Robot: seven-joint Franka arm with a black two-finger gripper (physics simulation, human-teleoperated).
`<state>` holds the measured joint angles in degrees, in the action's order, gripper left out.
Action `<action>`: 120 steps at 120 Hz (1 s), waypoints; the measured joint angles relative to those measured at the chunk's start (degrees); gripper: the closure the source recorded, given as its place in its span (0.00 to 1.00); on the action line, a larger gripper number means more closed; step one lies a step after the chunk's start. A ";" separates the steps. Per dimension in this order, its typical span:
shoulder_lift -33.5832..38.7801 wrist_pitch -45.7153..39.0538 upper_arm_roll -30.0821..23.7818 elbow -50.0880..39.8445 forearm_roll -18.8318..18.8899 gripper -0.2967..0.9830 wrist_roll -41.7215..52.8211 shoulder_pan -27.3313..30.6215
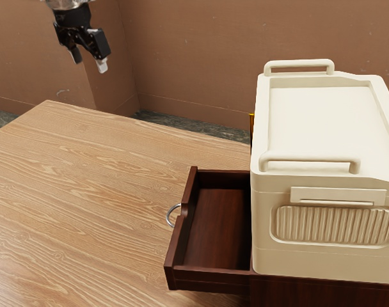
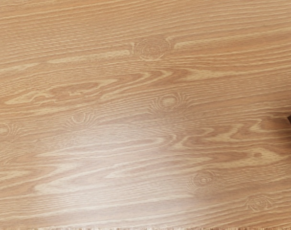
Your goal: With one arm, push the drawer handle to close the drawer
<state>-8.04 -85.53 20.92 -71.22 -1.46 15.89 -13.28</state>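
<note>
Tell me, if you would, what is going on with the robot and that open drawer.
Nothing is being handled at this moment. The robot's tool hangs open and empty in the air, well away from the drawer. The drawer stands pulled out of a dark wooden cabinet, its curved metal handle untouched, and a cream box sits on top of the cabinet. The job is to push the handle and close the drawer, which is not yet done.
</note>
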 joint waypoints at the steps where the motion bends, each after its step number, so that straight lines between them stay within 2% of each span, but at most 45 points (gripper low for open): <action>1: 0.00 -0.03 0.01 -0.16 -0.01 0.23 0.04 0.02; 15: 0.26 -0.16 0.16 -1.73 -0.04 0.23 0.59 0.02; 22: 2.68 -0.26 -0.61 -5.71 -0.32 0.23 0.79 0.07; 34: 10.53 -0.65 -1.33 -17.77 0.39 0.23 1.29 -1.25; 43: 14.56 -4.96 -1.49 -30.09 2.11 0.23 4.67 -0.96; 51: 16.21 -11.04 -2.07 -37.79 3.61 0.23 10.13 -0.04; 60: 16.36 -15.96 -2.34 -42.22 6.49 0.24 15.88 -0.14; 66: 16.68 -19.26 -2.56 -45.12 9.05 0.29 19.55 -0.12; 79: 17.87 -29.51 -4.76 -55.37 13.30 0.50 27.99 -0.29; 88: 18.22 -35.37 -5.64 -58.29 14.36 0.61 33.31 -0.45; 98: 17.11 -39.83 -6.05 -58.84 13.69 0.70 38.02 -0.36; 120: 16.07 -41.22 -9.74 -59.06 7.33 0.80 43.99 -0.60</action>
<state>8.03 -126.75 11.18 -130.28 5.87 59.89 -13.89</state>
